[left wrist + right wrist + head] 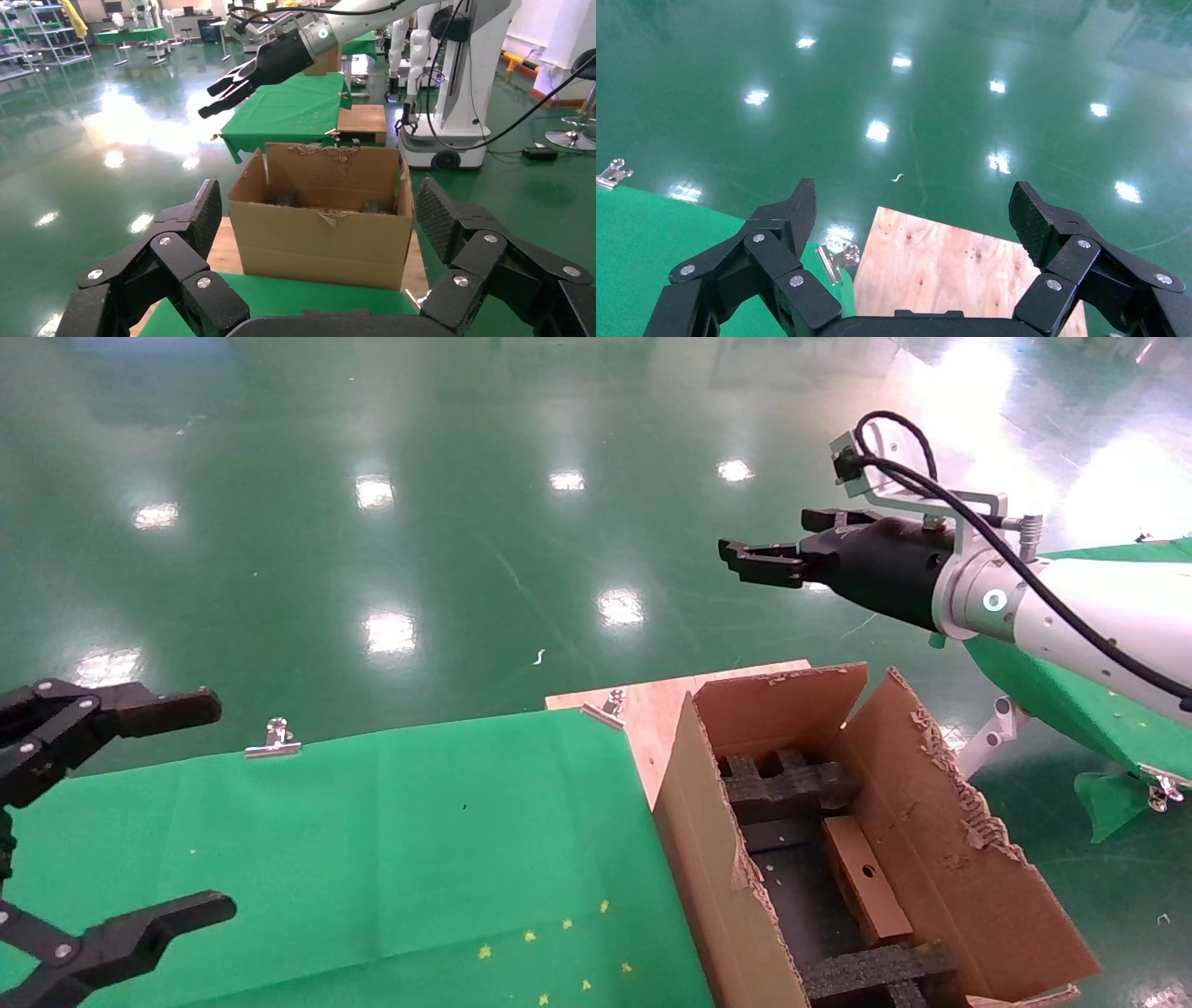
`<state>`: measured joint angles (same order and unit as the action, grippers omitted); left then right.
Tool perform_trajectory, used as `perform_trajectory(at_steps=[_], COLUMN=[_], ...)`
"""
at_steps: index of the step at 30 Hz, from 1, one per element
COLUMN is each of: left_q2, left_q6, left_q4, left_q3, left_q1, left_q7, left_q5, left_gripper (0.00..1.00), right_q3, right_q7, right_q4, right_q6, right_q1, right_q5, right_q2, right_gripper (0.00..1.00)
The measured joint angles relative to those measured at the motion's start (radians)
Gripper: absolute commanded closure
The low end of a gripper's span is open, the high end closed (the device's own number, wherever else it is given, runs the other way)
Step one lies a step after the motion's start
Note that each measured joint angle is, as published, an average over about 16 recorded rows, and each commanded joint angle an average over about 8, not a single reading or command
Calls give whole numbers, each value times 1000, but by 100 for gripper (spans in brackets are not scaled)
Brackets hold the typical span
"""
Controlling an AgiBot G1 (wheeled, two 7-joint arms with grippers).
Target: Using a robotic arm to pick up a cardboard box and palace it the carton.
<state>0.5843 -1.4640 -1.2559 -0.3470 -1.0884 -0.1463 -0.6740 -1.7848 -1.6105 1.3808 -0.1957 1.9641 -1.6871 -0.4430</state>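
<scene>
Black jointed fingers of the left claw [112,822] fill the near left corner of the head view; this claw is spread wide and empty, parked over the green-covered counter [372,840], well to the left of the carton [941,859]. On the robotic arm [1099,607], the right claw [745,561] hangs in open air above and beyond the carton's far flap; its fingers are parted and hold nothing, as the right wrist view confirms, showing only plywood [961,274] and green floor [891,84] between them. The cardboard box [864,879] lies below and nearer than that claw, inside the carton, resting lengthwise against the right-hand wall between two black foam blocks [792,784], which appear to act as end stops that keep it from sliding. Its top face is plain brown and oblong, with one small round hole visible; any tape or printed mark cannot be made out. The carton stands open, its flaps ragged along the torn edges and standing upright, leaving free access from above. Judged from this layout, the placement step looks complete and the right claw is clear of the carton.
</scene>
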Motion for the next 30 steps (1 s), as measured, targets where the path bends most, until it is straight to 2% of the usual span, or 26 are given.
perform_trajectory(at_steps=[7, 30], left_q2=[0, 0], left_q6=[0, 0], left_q4=[0, 0], left_q3=[0, 0], left_q1=[0, 0], left_q7=[0, 0], left_q5=[0, 0], left_gripper=[0, 0], right_q3=[132, 732], right_q7=[125, 692], right_q4=[-9, -47], right_q6=[-115, -633], right_q1=[-79, -433], right_q5=[82, 464], right_q2=[-15, -82], right_gripper=[0, 0])
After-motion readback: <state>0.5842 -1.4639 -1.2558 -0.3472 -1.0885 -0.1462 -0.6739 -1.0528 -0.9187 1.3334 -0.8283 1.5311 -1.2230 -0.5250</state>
